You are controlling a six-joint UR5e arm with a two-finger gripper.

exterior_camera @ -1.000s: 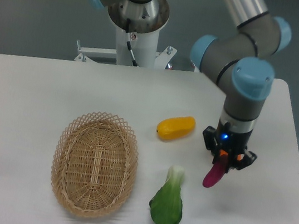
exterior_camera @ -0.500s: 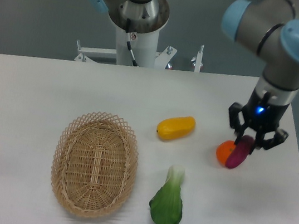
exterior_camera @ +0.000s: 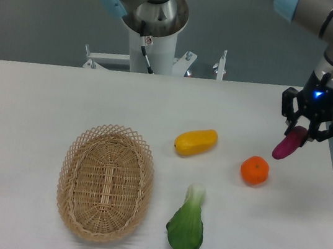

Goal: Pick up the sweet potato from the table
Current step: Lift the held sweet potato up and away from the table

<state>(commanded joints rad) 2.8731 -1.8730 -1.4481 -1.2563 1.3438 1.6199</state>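
Magenta sweet potato (exterior_camera: 289,145) hangs tilted in our gripper (exterior_camera: 308,129), fingers clenched on its upper end, right of the orange (exterior_camera: 254,171); we should lift gently above the table (exterior_camera: 45,100).

No legible text, labels, brand marks, numbers or signs found on any surface in view; arm housings and table carry no readable markings.
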